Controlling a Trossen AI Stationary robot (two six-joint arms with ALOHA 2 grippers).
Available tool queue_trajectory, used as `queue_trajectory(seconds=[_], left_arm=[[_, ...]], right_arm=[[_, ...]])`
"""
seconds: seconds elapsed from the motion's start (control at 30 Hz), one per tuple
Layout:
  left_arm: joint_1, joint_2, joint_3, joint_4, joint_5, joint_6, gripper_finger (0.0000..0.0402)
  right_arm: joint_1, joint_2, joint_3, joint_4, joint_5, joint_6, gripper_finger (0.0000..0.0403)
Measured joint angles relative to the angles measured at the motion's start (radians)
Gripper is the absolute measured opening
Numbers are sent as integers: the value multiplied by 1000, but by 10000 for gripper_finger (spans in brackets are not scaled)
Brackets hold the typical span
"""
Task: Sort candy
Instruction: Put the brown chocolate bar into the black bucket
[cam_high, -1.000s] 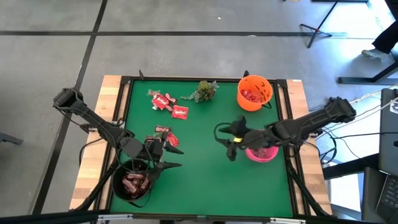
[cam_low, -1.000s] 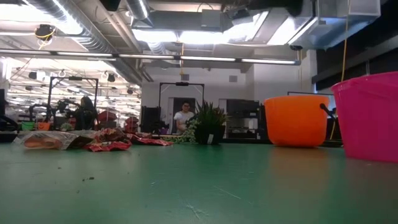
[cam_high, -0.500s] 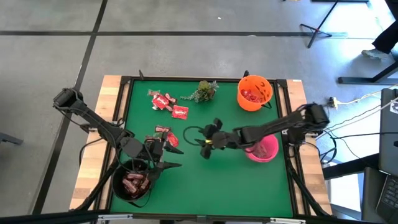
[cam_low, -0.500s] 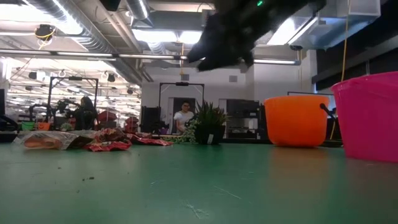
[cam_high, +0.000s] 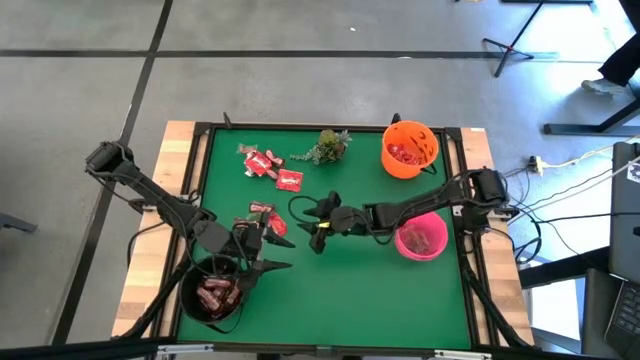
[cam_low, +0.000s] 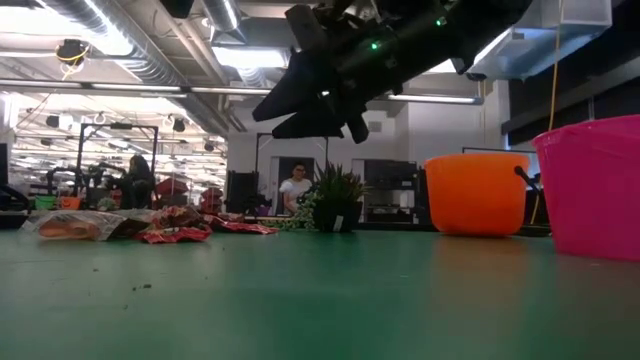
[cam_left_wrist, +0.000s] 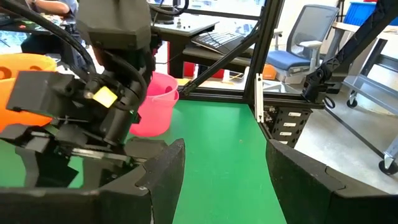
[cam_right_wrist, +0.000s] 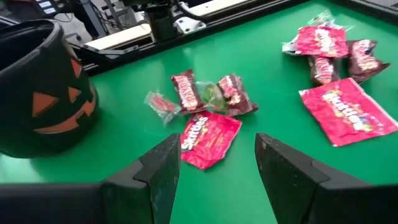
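Green table (cam_high: 330, 290), three bowls, two arms, as I see it from above.

Left to right: black bowl (cam_high: 212, 298) holding dark bars, left gripper (cam_high: 270, 252) released beside it; one candy cluster (cam_high: 268, 220) mid-left, another (cam_high: 268, 164) near the far edge; right gripper (cam_high: 310, 222), fingers (cam_right_wrist: 155, 171) spread, hovering over bare centre; orange bowl (cam_high: 409, 149), then pink bowl (cam_high: 421, 238). I count open felt along the near edge.

"Skittles" in white print reads on two red packets: one (cam_right_wrist: 209, 138) beside the brown bars, another (cam_right_wrist: 346, 116) farther along.
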Motion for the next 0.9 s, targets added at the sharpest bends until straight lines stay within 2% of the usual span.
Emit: queue_trajectory(seconds=[0.53, 0.67, 0.8, 0.9], left_arm=[[1, 0, 0, 4, -7, 1, 213], [8, 0, 0, 4, -17, 0, 213], [7, 0, 0, 4, -16, -1, 213], [6, 0, 0, 8, -16, -57, 213]], right_arm=[[7, 12, 0, 38, -2, 62, 204], [7, 12, 0, 62, -58, 65, 204], [7, 12, 0, 88, -70, 61, 204], [7, 12, 0, 114, -73, 60, 204]])
